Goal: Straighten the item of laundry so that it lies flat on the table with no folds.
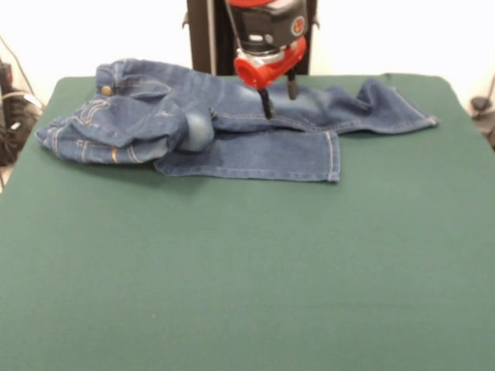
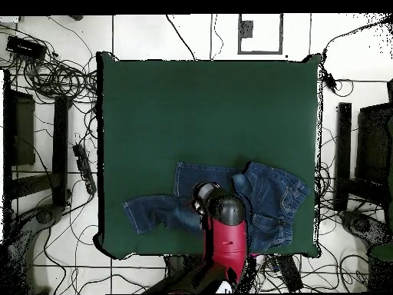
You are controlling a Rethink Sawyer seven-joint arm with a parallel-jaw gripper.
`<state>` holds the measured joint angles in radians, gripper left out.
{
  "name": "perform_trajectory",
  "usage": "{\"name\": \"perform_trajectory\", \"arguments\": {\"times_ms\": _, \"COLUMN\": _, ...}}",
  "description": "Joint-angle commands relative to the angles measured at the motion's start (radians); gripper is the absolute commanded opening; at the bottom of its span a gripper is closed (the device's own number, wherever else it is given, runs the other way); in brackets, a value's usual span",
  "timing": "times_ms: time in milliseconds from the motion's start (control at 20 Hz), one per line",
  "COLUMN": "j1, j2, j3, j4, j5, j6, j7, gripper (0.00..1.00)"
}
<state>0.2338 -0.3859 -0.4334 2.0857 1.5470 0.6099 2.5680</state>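
The jeans (image 1: 224, 124) lie rumpled across the upper part of the frame in the front view, on the green table (image 1: 247, 270) — waist bunched at upper left, one leg reaching right, the other folded forward. The gripper (image 1: 279, 100) stands over the middle, fingers spread — both tips above the denim.

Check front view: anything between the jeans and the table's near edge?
Nothing. From the jeans to the table's near edge it's bare green cloth; the overhead view agrees.
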Motion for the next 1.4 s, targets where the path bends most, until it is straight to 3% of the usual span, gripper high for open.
{"name": "perform_trajectory", "arguments": {"times_ms": 50, "j1": -0.012, "j2": -0.009, "j3": 0.187, "j4": -0.126, "j5": 0.01, "j6": -0.065, "j7": 0.268, "gripper": 1.0}}
{"name": "perform_trajectory", "arguments": {"times_ms": 250, "j1": -0.014, "j2": 0.0, "j3": 0.218, "j4": -0.154, "j5": 0.038, "j6": -0.098, "j7": 0.34, "gripper": 1.0}}
{"name": "perform_trajectory", "arguments": {"times_ms": 400, "j1": -0.024, "j2": 0.009, "j3": 0.226, "j4": -0.183, "j5": -0.005, "j6": -0.118, "j7": 0.411, "gripper": 1.0}}
{"name": "perform_trajectory", "arguments": {"times_ms": 850, "j1": -0.024, "j2": 0.083, "j3": 0.193, "j4": -0.331, "j5": -0.224, "j6": -0.119, "j7": 0.803, "gripper": 1.0}}
{"name": "perform_trajectory", "arguments": {"times_ms": 1300, "j1": -0.022, "j2": 0.104, "j3": 0.206, "j4": -0.367, "j5": -0.248, "j6": -0.131, "j7": 0.843, "gripper": 1.0}}
{"name": "perform_trajectory", "arguments": {"times_ms": 1400, "j1": -0.029, "j2": 0.1, "j3": 0.224, "j4": -0.349, "j5": -0.242, "j6": -0.135, "j7": 0.78, "gripper": 1.0}}
